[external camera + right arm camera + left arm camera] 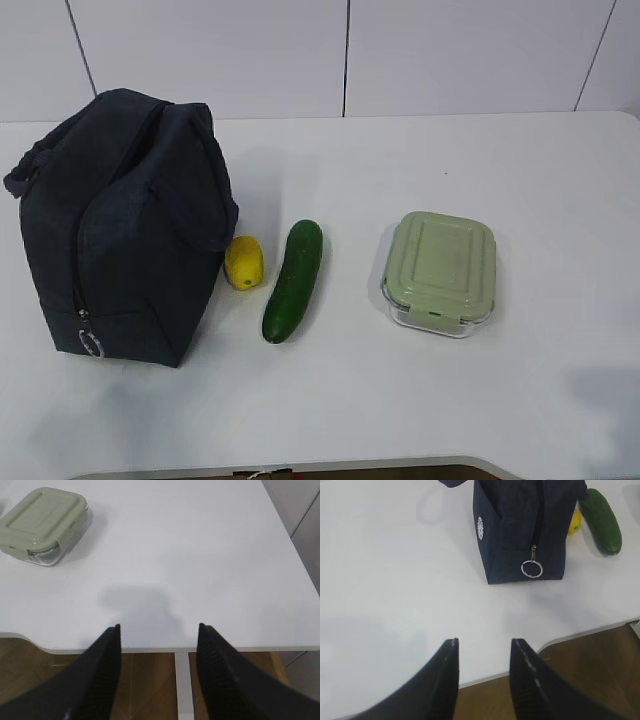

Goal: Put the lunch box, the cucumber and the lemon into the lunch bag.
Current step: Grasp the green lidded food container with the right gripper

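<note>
Both grippers are spread and hold nothing. Ahead of the left gripper (482,647) stands the lunch bag (520,525), apparently zipped; lemon (575,522) and cucumber (602,520) lie beyond. Lunch box (42,522) sits ahead-left of the right gripper (159,630). Risk: loading fails unless the zipper ring (531,569) is pulled first.

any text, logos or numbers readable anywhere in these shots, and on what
No readable words or numbers in any view.
Small round white emblem on the side of the lunch bag: too small and blurred to read.
Lunch box lid: no print visible.
</note>
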`<action>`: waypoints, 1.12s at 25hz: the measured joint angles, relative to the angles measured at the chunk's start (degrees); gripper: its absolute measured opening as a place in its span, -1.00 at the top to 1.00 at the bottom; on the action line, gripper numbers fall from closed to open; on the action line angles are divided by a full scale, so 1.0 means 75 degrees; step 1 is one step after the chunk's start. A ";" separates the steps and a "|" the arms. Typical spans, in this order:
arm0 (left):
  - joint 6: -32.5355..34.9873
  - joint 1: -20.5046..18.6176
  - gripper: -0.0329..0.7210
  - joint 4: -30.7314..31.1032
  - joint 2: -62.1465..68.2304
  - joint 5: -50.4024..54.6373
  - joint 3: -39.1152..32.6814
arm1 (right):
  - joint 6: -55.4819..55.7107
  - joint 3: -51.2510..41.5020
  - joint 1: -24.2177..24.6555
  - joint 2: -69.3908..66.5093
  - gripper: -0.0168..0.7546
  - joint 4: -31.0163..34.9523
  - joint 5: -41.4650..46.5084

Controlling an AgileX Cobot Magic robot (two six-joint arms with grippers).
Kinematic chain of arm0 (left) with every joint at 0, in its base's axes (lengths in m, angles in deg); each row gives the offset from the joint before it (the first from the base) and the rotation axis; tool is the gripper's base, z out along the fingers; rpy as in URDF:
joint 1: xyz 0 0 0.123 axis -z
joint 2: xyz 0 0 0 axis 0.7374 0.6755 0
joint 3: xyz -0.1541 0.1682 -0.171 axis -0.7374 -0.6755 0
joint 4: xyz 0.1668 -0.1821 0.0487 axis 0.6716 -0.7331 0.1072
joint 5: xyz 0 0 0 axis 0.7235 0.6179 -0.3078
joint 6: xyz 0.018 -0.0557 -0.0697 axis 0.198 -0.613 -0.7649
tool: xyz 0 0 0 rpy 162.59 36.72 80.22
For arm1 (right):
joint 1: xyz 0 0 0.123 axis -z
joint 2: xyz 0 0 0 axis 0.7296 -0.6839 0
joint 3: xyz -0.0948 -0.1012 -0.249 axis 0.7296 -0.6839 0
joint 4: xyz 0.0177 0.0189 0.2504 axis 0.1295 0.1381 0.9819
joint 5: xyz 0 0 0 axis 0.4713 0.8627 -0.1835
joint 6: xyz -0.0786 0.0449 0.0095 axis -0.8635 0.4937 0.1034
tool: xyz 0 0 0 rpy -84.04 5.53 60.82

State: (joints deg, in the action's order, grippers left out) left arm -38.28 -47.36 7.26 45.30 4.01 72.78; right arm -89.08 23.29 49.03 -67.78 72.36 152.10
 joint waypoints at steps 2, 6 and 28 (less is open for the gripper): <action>0.0000 0.0000 0.27 0.0000 0.0000 0.0000 0.0000 | 0.0000 0.0000 0.0000 0.0000 -0.08 0.0000 0.0000; 0.0000 0.0000 0.27 0.0000 0.0000 0.0000 0.0000 | 0.0000 0.0000 0.0000 0.0000 -0.08 0.0000 0.0000; 0.0000 0.0000 0.27 0.0030 0.0000 0.0000 0.0000 | 0.0221 0.0128 0.0000 0.0000 -0.08 0.0048 0.0000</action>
State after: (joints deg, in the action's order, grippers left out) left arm -38.28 -47.36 7.48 45.30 4.01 72.78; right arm -87.42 24.26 49.03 -67.78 72.72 152.10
